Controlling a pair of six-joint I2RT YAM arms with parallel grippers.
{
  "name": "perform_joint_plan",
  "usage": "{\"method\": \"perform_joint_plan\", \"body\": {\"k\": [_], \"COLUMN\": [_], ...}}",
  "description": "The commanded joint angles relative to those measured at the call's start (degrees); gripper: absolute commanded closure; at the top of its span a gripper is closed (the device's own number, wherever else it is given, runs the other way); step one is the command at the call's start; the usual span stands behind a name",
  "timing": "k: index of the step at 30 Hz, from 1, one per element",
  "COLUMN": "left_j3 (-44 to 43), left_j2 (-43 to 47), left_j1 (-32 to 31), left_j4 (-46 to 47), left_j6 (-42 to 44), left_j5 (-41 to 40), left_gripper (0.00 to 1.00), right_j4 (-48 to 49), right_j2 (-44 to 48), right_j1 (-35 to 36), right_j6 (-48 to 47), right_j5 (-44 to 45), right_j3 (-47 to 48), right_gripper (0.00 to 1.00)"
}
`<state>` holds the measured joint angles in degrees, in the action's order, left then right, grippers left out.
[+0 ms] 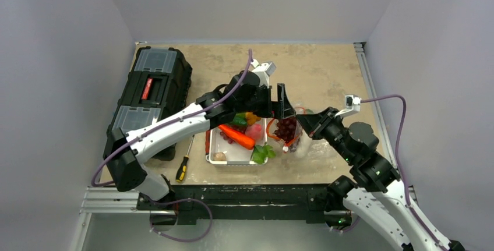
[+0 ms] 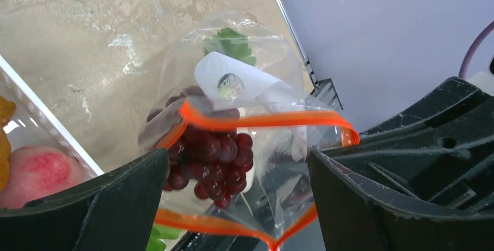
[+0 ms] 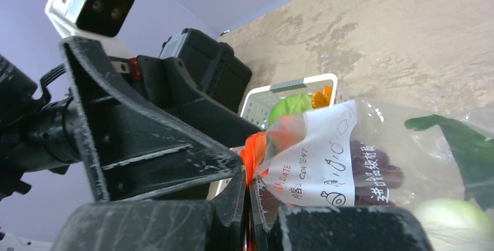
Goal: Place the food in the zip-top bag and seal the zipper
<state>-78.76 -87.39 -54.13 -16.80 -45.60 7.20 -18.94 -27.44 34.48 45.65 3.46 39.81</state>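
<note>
Just right of the white tray (image 1: 230, 162), I'm pinching the zip-top bag (image 2: 274, 169) by its zipper (image 2: 262, 120) with my right gripper (image 3: 247, 204), my left gripper (image 2: 239, 187) is hovering wide open over the bagged grapes (image 2: 218, 158), and the carrot (image 1: 237, 137), the peach (image 1: 254, 131) and the sealing are waiting.

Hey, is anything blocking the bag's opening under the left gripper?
Nothing visible. The zip-top bag gapes open below the left gripper, only the grapes in its mouth; the right gripper pinches the zipper at one side.
</note>
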Motion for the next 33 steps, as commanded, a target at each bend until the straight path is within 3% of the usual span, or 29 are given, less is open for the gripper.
{"method": "perform_joint_plan", "body": {"k": [1,8,12,15,17,21,25,33], "left_j3": [-2.4,3.8,7.5,11.9,15.9,19.6,19.2,19.5], "left_j2": [5.3,14.0,13.8,12.9,12.9,10.5,5.1,-2.5], "left_j1": [-0.3,-0.3,-0.2,-0.3,-0.3,-0.4,-0.9,-1.4], "left_j4": [-1.5,-3.3,-4.9,-3.4,-0.6,3.7,8.6,18.1], "left_j6": [3.0,5.8,4.6,-0.8,-7.2,-19.0,-24.3,-29.4], "left_j5": [2.5,-2.3,-3.9,-4.0,-5.1,-4.5,0.5,2.3], "left_gripper": [0.07,0.08,0.22,0.27,0.20,0.19,0.24,0.35], "right_j4": [0.5,-0.8,-1.1,-1.5,-1.8,-1.8,-2.1,-2.2], "right_j2": [2.6,3.7,4.3,4.5,4.4,4.4,4.6,5.5], "right_j1": [0.1,0.0,0.1,0.1,0.0,0.0,0.1,0.0], "right_j6": [0.8,-0.3,-0.3,-0.5,-0.6,-0.9,-1.3,-1.3], "right_j5": [5.4,8.0,8.6,8.9,9.0,9.4,9.5,9.4], "right_j3": [-1.2,-0.4,-0.1,0.5,0.9,1.1,1.0,1.0], "right_gripper": [1.00,1.00,1.00,1.00,1.00,1.00,1.00,1.00]}}
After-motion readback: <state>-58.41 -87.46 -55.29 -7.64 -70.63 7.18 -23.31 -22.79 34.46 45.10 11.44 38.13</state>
